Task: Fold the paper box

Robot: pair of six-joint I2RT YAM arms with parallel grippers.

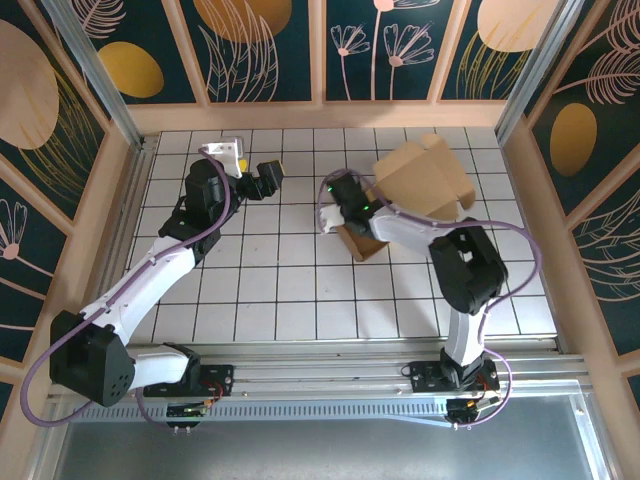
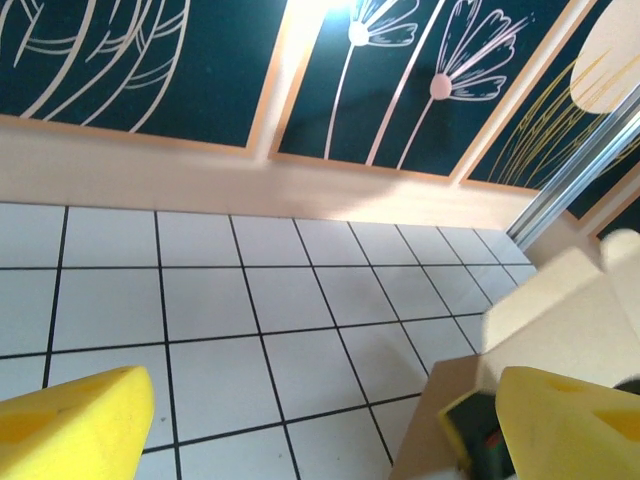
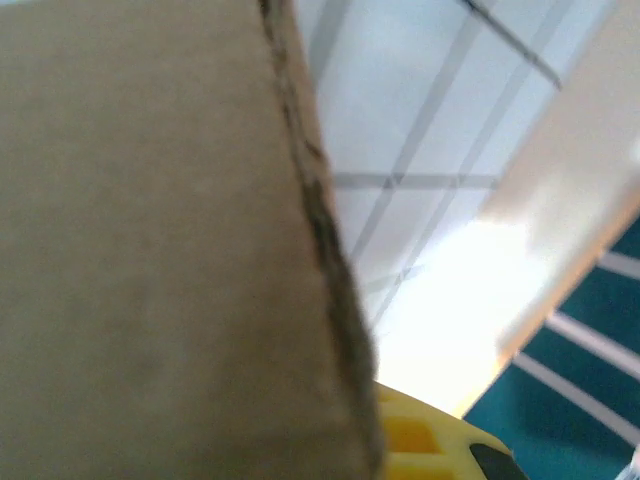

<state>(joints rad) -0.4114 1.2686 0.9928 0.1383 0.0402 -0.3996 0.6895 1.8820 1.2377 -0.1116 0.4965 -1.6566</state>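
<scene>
**White-tiled surface, teal flower walls, brown box partly folded**

Quick context first: it's a white tiled surface [image 1: 280, 290] boxed in by dark teal walls [image 1: 270, 40] with flower prints.

The right gripper [image 1: 352, 207] is closed right down. In its wrist view a brown cardboard panel fills the left side, with a ragged edge running down to one yellow finger [image 3: 425, 445]. So it looks pinched on a wall of the paper box [image 1: 425, 175]. I can't tell which flap or wall it has.

From above, that gripper sits at the box's left edge, a bit right of the middle of the surface. The box is tilted rather than flat. Its lower part is down on the tiles just beside the gripper, and the larger, lighter panels rise toward the back right corner, with flaps standing open.

The left gripper [image 1: 268, 178] has its jaws spread wide. Its yellow fingers [image 2: 75, 425] are far apart and there's nothing between them but bare tiles. It's left of the box and not touching it. In its wrist view the cardboard shows at the lower right, past the right-hand finger.
</scene>
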